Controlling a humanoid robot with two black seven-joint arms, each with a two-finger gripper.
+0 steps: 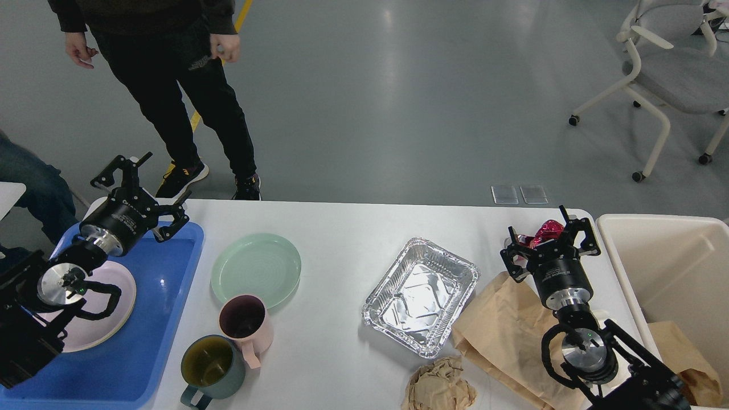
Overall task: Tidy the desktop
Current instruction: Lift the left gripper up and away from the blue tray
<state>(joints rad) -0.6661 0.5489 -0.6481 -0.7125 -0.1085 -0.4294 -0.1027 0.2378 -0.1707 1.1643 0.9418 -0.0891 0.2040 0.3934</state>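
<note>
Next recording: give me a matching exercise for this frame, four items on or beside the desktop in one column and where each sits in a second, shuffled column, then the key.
Things:
1. pink plate
2. green plate
3. foil tray
4. crumpled paper ball

Places:
A. on the desktop, middle, left of the brown paper bag
B. inside the blue tray
C. at the desktop's near edge, below the foil tray
D. on the desktop, just beyond the pink mug

Pairs: 1-B, 2-D, 3-A, 4-C
</note>
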